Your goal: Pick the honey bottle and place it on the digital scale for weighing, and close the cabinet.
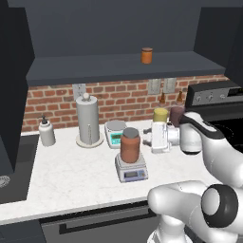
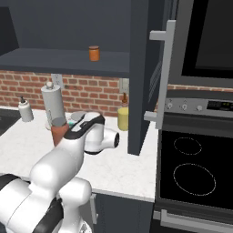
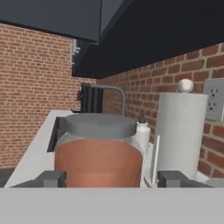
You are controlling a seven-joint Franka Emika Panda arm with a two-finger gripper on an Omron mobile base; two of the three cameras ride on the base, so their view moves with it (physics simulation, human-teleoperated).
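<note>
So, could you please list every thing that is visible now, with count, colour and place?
honey bottle: 1, reddish-brown with grey lid, on the digital scale
digital scale: 1, light grey, front of counter
second scale: 1, round plate, teal display, behind it
paper towel roll: 1, white, by the wall
soap bottle: 1, white, counter left
yellow canister: 1, near the stove
small orange jar: 1, cabinet shelf
cabinet: 1, dark charcoal, doors open
stove: 1, black, right
gripper: 1, white, open, beside the bottle
</note>
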